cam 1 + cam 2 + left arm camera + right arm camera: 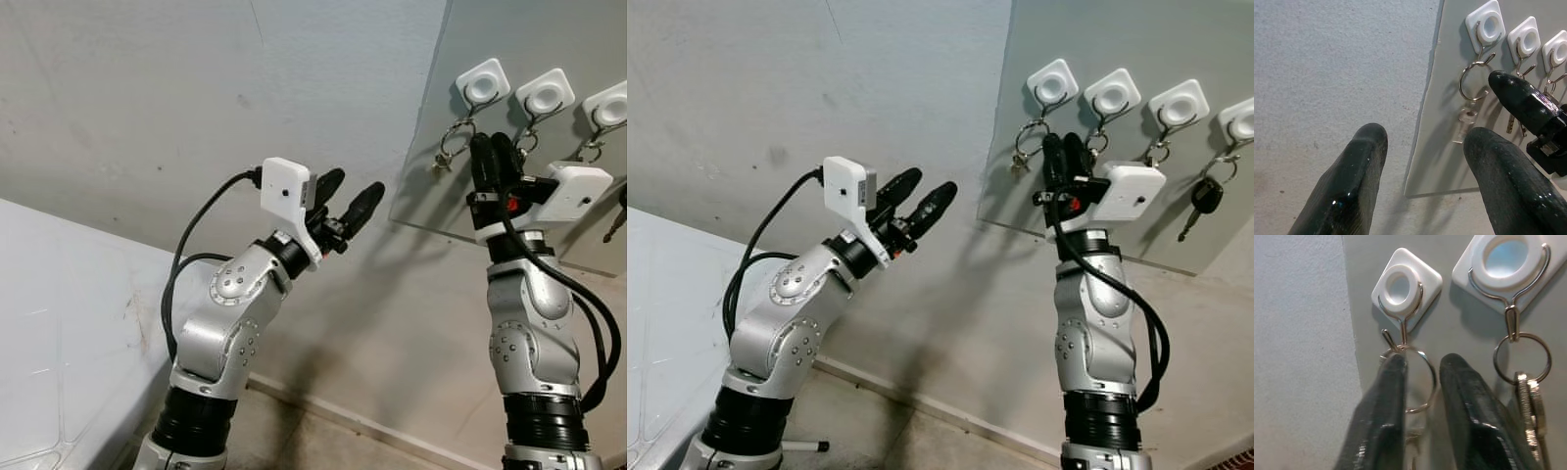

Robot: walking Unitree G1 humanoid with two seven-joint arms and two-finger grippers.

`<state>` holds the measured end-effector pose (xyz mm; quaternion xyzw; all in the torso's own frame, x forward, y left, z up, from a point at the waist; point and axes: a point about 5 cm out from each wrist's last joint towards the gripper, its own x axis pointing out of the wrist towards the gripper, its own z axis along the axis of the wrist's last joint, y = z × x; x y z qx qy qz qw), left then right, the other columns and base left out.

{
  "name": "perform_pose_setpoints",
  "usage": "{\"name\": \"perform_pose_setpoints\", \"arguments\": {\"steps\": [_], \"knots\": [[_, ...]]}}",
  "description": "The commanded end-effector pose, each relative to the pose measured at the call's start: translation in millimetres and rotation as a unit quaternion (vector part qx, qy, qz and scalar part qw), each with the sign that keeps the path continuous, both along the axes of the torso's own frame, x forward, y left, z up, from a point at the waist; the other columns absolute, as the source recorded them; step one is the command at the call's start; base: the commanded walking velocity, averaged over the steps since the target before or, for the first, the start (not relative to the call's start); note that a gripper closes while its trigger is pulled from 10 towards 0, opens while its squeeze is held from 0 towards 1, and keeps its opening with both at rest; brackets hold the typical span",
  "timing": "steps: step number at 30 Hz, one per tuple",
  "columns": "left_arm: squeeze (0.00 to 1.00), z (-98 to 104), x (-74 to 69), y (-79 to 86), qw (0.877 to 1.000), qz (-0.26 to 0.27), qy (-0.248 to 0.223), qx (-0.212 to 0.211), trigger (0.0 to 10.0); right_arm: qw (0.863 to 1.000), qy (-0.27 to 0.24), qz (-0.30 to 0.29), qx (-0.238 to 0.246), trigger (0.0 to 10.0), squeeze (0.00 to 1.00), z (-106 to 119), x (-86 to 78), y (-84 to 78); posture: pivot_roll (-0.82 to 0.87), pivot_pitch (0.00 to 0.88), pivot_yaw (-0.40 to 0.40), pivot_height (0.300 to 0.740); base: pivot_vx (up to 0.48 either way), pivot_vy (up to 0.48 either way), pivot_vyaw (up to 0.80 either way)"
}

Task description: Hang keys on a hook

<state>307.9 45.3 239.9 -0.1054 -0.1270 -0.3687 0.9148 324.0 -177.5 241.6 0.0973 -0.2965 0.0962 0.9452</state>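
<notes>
Right wrist view: the right tool (1420, 369), fingers slightly parted, straddles the key ring (1413, 377) hung on the hook (1400, 313), likely releasing; the left tool (345, 201) waits open.

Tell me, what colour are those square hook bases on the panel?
White, with silver wire hooks; the hook base shows best in the right wrist view.

silver key ring (1413, 379) hanging on the leftmost white square hook (1406, 287), small key (1465, 122) dangling below it, hook's wire loop sitting flat against the grey board (1136, 39)
</notes>
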Motion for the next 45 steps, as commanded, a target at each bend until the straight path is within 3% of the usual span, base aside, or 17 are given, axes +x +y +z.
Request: {"name": "perform_pose_setpoints", "arguments": {"steps": [1,11,12,26,30,36,43,45], "knots": [[0.00,6.8,-1.6,0.4,1.000,-0.001,-0.012,-0.002,10.0,1.000,-0.010,0.012,-0.002,10.0,1.00,3.5,-3.8,2.5,0.00,0.055,-0.014,0.740,0.000,0.000,0.00],[0.00,-2.4,-1.0,4.6,1.000,0.014,-0.003,0.004,10.0,0.999,0.026,0.027,-0.022,10.0,1.00,-16.7,-9.9,5.3,0.00,0.057,-0.014,0.740,0.000,0.000,0.00],[0.00,-4.9,-1.0,5.9,1.000,0.017,-0.001,0.005,10.0,0.998,0.033,0.036,-0.028,10.0,0.00,-21.3,-12.0,6.9,-0.01,0.058,-0.013,0.740,0.000,0.000,0.00],[0.00,-44.2,-2.1,22.8,0.995,0.080,0.049,0.023,10.0,0.993,0.097,0.052,-0.040,10.0,0.00,-60.2,-27.7,12.7,-0.01,0.062,-0.005,0.740,0.000,0.000,0.00],[0.00,-72.3,-0.3,34.5,0.986,0.131,0.092,0.036,10.0,0.991,0.124,0.043,-0.036,10.0,0.00,-77.0,-31.3,11.9,-0.01,0.062,-0.003,0.740,0.000,0.000,0.00],[0.00,-95.5,1.7,43.9,0.977,0.169,0.118,0.053,10.0,0.987,0.152,0.036,-0.035,10.0,0.00,-94.0,-32.4,11.7,-0.01,0.060,-0.002,0.740,0.000,0.000,0.00],[0.00,-137.0,1.0,59.9,0.961,0.213,0.150,0.097,10.0,0.974,0.221,0.015,-0.040,10.0,0.00,-135.1,-39.0,6.1,-0.01,0.058,-0.002,0.740,0.000,0.000,0.00],[0.00,-142.9,0.5,63.1,0.958,0.223,0.158,0.089,10.0,0.972,0.232,0.013,-0.043,10.0,0.00,-142.1,-40.9,5.1,-0.01,0.058,-0.002,0.740,0.000,0.000,0.00]]}}
